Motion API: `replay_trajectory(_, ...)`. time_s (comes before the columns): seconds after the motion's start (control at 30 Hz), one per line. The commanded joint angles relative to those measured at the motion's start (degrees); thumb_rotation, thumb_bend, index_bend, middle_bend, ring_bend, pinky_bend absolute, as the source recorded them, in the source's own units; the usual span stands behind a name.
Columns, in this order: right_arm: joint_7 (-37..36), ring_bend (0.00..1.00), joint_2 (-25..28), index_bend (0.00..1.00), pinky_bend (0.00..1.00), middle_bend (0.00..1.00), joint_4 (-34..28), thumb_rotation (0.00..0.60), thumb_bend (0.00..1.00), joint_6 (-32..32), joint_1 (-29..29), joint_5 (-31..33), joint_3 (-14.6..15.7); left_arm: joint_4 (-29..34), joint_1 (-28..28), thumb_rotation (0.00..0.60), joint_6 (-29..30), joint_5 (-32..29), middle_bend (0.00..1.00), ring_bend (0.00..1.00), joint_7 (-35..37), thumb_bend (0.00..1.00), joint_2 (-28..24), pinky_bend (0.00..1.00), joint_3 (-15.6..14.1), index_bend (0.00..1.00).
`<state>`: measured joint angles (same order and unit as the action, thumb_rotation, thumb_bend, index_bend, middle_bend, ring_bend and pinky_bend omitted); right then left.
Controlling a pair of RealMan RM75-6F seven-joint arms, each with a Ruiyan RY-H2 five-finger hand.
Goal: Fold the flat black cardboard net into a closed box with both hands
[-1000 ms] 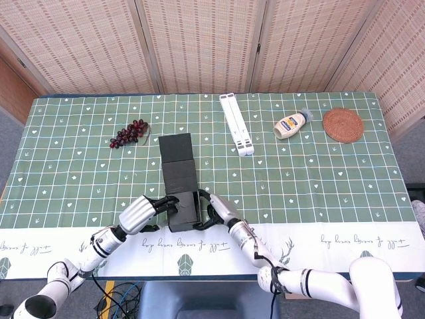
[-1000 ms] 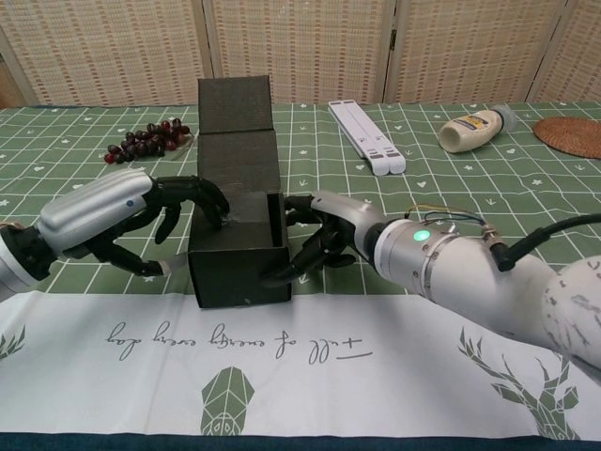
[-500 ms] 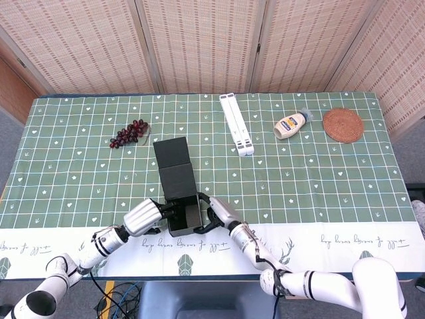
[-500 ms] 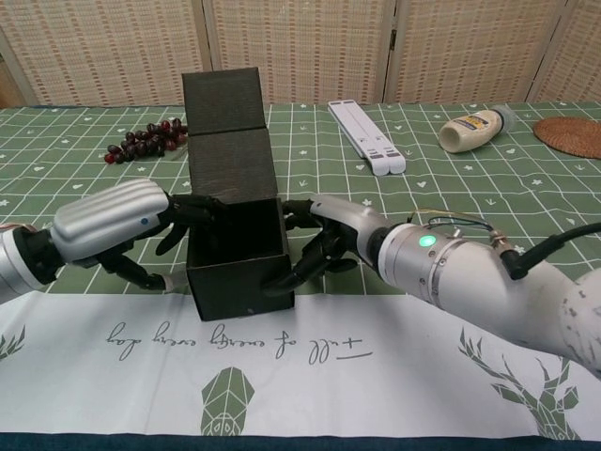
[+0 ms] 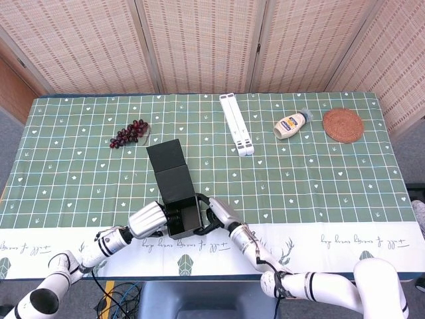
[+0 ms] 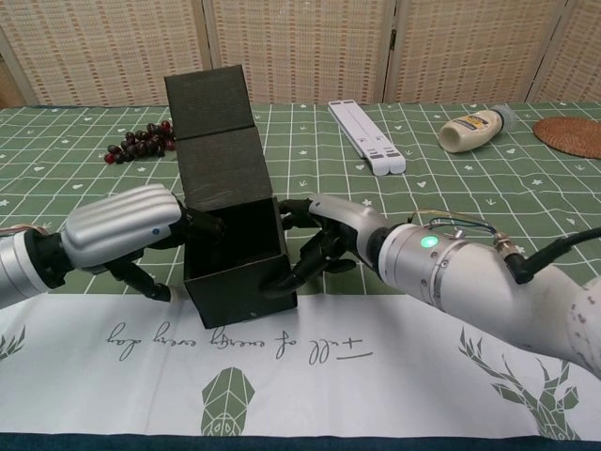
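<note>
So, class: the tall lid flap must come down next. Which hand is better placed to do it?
Probably the left hand: it sits against the box wall directly beneath the raised lid flap. The right hand braces the opposite wall, steadying it.

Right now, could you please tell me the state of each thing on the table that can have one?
black cardboard box: partly folded, top open, lid flap raised behind
left hand: holds the box's left wall
right hand: holds the box's right wall
sauce bottle: lying on its side
white folding stand: folded flat
</note>
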<state>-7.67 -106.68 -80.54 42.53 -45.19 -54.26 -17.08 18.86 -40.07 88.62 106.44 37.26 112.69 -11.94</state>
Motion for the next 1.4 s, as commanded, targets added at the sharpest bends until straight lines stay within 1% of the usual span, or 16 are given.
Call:
replay_trajectory(0.03, -0.1, 0.8, -0.1, 0.23, 1.0, 0.35, 0.0, 0.6, 0.47, 0.0, 0.0, -0.1, 0.0, -0.1, 0.0, 0.6, 0.1, -0.1, 0.49, 0.67, 0.0, 0.08, 0.1, 0.88, -0.1, 0.62)
replay_trajectory(0.27, -0.2, 0.8, -0.3, 0.23, 1.0, 0.35, 0.1, 0.6, 0.47, 0.2, 0.1, -0.4, 0.1, -0.2, 0.1, 0.6, 0.0, -0.3, 0.54, 0.69, 0.0, 0.08, 0.4, 0.88, -0.3, 0.65)
replay_trajectory(0.5, -0.6, 0.8, -0.4, 0.23, 1.0, 0.35, -0.2, 0.6, 0.47, 0.6, 0.4, -1.0, 0.1, 0.1, -0.1, 0.6, 0.1, -0.6, 0.59, 0.69, 0.1, 0.08, 0.5, 0.88, -0.2, 0.67)
replay_trajectory(1.0, -1.2, 0.8, -0.8, 0.23, 1.0, 0.35, -0.5, 0.6, 0.47, 1.7, 1.2, -2.9, 0.7, 2.9, -1.1, 0.6, -0.6, -1.0, 0.6, 0.69, -1.0, 0.08, -0.2, 0.87, 0.0, 0.66)
replay_trajectory(1.07, -1.3, 0.8, -0.8, 0.23, 1.0, 0.35, -0.4, 0.6, 0.47, 1.8, 1.3, -3.1, 0.7, 3.4, -1.1, 0.6, -0.7, -1.0, 0.6, 0.69, -1.1, 0.08, -0.5, 0.87, 0.0, 0.65)
replay_trajectory(1.13, -1.4, 0.8, -0.8, 0.23, 1.0, 0.35, -0.3, 0.6, 0.47, 1.9, 1.4, -3.2, 0.7, 3.8, -1.0, 0.6, -0.8, -1.1, 0.59, 0.69, -1.3, 0.08, -0.8, 0.87, 0.0, 0.62)
replay_trajectory(1.4, -1.9, 0.8, -0.9, 0.23, 1.0, 0.35, 0.2, 0.6, 0.48, 2.3, 1.7, -3.3, 0.3, 6.1, -0.2, 0.6, 0.1, -1.5, 0.43, 0.68, -3.0, 0.08, -2.6, 0.87, 0.3, 0.46)
